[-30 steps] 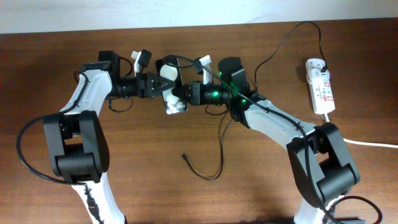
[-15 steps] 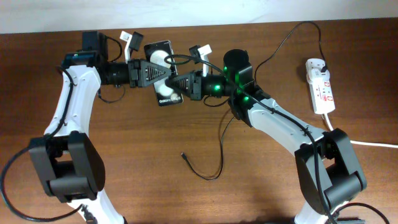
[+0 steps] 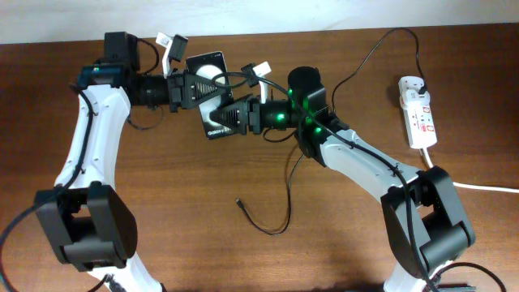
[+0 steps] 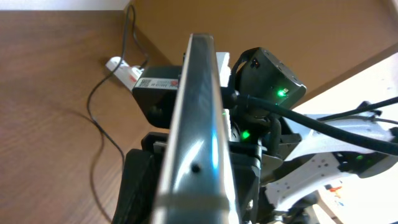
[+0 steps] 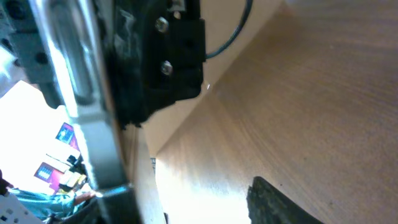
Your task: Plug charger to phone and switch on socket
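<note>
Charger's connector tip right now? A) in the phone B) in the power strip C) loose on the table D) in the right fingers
C: in the overhead view, the connector tip lies bare on the table, well apart from the phone.

Both arms look alike on my feed: left arm & right arm have white shells w/ black joint housings, plus thin black cables looped alongside. I see green LEDs lit on the right arm's fwd joints. Its wrist box has a white barcode sticker. The left gripper body is black, w/ two screws.
</note>
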Motion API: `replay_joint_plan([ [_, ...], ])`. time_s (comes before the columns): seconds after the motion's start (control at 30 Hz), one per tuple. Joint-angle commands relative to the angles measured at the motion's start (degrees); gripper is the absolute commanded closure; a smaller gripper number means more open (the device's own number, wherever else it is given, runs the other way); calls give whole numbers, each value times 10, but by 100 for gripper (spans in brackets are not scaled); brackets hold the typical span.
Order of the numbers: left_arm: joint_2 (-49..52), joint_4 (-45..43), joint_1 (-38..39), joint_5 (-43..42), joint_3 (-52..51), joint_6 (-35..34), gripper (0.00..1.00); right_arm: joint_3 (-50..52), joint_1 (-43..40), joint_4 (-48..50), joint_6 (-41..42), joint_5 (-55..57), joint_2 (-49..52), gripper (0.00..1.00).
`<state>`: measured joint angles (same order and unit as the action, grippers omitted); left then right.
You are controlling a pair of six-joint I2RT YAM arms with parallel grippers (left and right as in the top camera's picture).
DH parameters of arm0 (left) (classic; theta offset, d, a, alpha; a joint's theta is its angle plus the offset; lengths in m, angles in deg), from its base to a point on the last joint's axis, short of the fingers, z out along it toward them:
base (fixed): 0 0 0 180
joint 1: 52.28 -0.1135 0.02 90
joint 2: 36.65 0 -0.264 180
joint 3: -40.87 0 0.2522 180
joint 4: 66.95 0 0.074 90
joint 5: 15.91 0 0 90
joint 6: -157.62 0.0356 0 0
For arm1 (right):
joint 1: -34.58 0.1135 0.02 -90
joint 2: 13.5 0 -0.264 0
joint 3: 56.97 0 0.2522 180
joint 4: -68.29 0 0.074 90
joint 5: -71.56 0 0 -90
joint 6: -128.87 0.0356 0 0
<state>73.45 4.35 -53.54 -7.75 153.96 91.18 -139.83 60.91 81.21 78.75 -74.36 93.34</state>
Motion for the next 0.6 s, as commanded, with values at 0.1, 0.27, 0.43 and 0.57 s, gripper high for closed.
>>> replay_joint_plan([
  [0.1,-32,20,23,315,17,-3,100,8,-63,-20,-4,-41,13,16],
  [0.27,-22,29,93,581,-28,-166,100,8,-95,-294,-124,28,12,5],
  [0.43,4,-5,172,728,-96,-275,100,8,-97,-532,-201,166,-26,5],
  [0.57,59,-26,211,738,-119,-298,100,8,-117,-667,-206,324,-116,3],
])
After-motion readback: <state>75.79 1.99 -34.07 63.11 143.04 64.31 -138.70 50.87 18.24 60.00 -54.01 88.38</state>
